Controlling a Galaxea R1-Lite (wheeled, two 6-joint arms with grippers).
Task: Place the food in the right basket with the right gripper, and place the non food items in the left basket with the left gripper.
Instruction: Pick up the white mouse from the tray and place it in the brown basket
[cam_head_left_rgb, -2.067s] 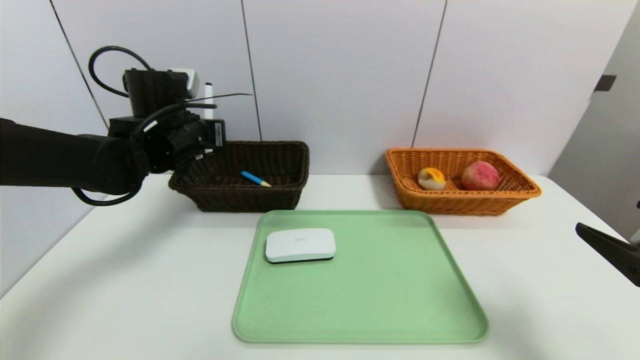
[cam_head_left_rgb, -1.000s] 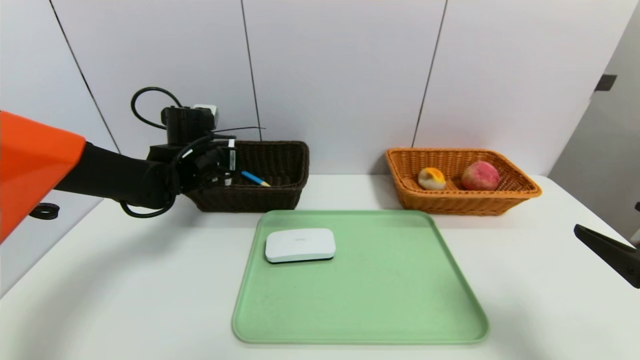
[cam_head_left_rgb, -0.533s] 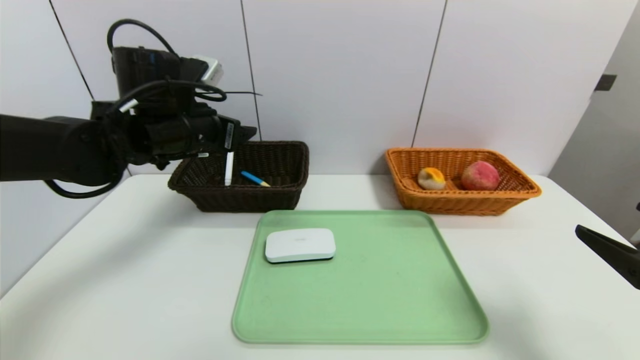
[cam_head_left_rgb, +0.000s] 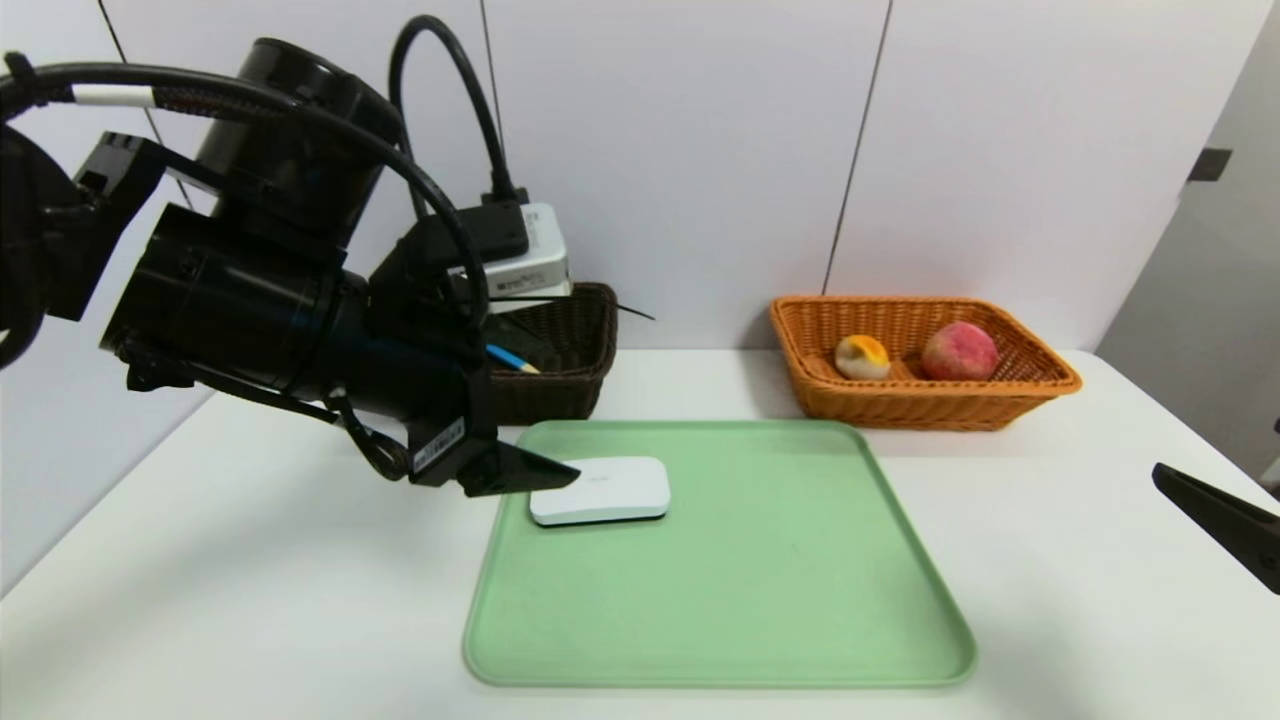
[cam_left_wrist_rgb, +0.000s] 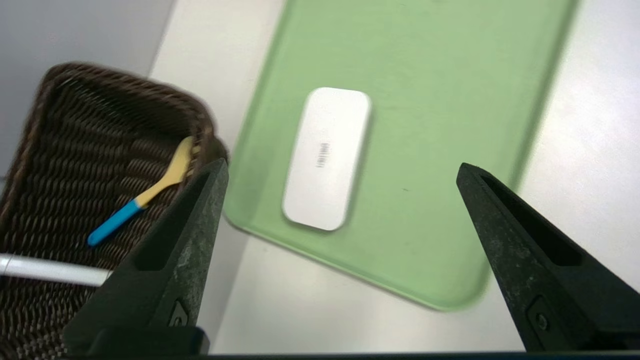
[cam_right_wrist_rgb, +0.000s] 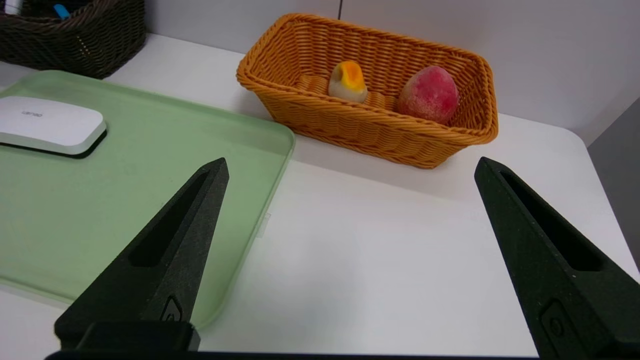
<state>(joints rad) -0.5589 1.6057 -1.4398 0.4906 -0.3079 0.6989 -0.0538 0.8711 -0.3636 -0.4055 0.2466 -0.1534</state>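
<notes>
My left gripper (cam_left_wrist_rgb: 341, 166) hangs open and empty over the green tray's corner nearest the dark brown basket (cam_head_left_rgb: 580, 345). One of its fingers (cam_head_left_rgb: 530, 470) ends just left of the white box (cam_head_left_rgb: 600, 490), which lies flat on the tray. The yellow spoon (cam_left_wrist_rgb: 145, 195) with the blue handle and the white marker (cam_left_wrist_rgb: 50, 270) lie in the dark basket. The peach (cam_head_left_rgb: 960, 350) and the bun (cam_head_left_rgb: 862, 357) rest in the orange basket (cam_head_left_rgb: 920, 405). My right gripper (cam_right_wrist_rgb: 351, 161) is open and empty, raised at the table's right edge.
The green tray (cam_head_left_rgb: 800, 600) fills the middle of the white table, in front of both baskets. My left arm's bulk hides most of the dark basket in the head view. A white wall stands close behind the baskets.
The left gripper lowered the marker into the dark basket, let it go, rose, then swung forward and down to the white box. The right arm has not moved.
</notes>
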